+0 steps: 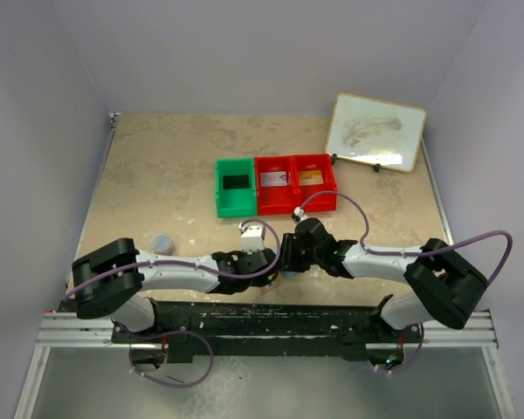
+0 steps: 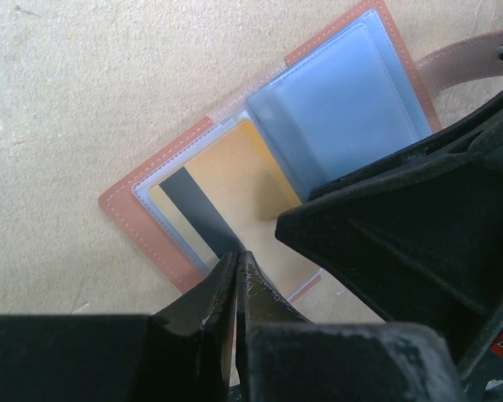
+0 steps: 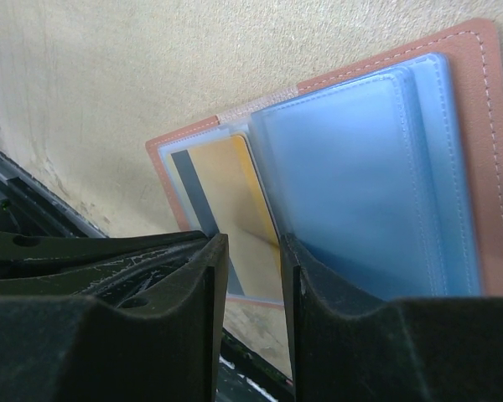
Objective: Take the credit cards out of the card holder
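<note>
Table [image 1: 157, 175]: card holder [image 2: 344, 109] lies open flat near the front edge. Gold credit card [image 2: 235, 180] sits in its left sleeve. Right gripper [image 3: 251, 244] fingers apart over the holder. Left gripper [image 2: 237, 276] fingers together at the card's edge; pinch unclear.

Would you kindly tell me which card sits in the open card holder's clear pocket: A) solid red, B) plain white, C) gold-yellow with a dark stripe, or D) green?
C: the left wrist view shows a gold-yellow card with a dark stripe inside the card holder pocket.
</note>
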Available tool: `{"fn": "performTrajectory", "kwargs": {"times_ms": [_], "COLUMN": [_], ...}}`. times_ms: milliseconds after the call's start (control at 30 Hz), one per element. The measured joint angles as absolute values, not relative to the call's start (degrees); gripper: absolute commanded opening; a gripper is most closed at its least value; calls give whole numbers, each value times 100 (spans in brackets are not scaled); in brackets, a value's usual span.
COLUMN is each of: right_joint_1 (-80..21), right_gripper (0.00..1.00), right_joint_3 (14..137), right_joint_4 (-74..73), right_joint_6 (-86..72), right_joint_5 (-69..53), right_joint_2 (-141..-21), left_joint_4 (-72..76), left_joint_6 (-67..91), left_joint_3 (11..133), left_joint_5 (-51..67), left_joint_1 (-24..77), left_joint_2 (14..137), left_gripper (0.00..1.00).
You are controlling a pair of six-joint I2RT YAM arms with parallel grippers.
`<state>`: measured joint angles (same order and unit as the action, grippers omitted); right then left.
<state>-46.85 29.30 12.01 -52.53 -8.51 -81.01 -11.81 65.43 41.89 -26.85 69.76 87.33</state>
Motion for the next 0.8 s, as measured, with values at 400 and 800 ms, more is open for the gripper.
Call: {"fn": "performTrajectory", "kwargs": {"times_ms": [400,800], "right_joint_1": [-4685,-4681], "right_gripper": [35,38], "right_joint_3": [2934,3017], "right_joint_4": [1201,1035], "right_joint_6": [-5256,-5260], "right_joint_5": [-851,-720], "right_joint_2": [-8106,-8101], "left_joint_4": [-1463,-1426], "left_joint_6": [6539,6536], "left_joint_3": [4132,4204], "left_joint_5": [-2689,-2700], "left_joint_1": [6976,6976], "left_joint_2": [8597,8748], "left_gripper": [0,0]}}
